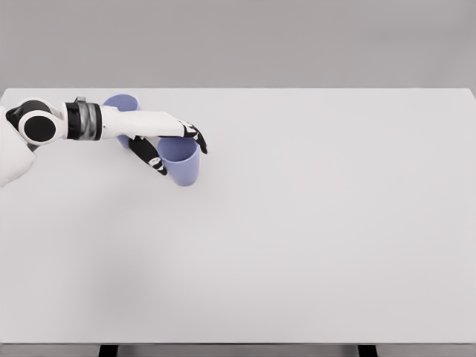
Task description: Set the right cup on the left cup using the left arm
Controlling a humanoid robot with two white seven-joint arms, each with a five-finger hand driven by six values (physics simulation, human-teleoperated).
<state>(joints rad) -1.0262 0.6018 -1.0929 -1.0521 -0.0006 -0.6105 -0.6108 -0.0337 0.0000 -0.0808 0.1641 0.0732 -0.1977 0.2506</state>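
Periwinkle-blue cup point(181, 165) upright at the worktop's far left, left hand point(169, 143) curled around its rim and side, second blue cup point(121, 103) just behind, mostly hidden by the forearm, white worktop point(312, 223)

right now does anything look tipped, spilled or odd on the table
Nothing stands out. The left hand wraps the right cup, which looks upright; the left cup sits partly hidden behind the arm. No spill shows.

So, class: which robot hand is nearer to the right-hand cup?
Left. The left robot hand is wrapped around the right cup, fingers on both sides. The right robot hand is out of view.
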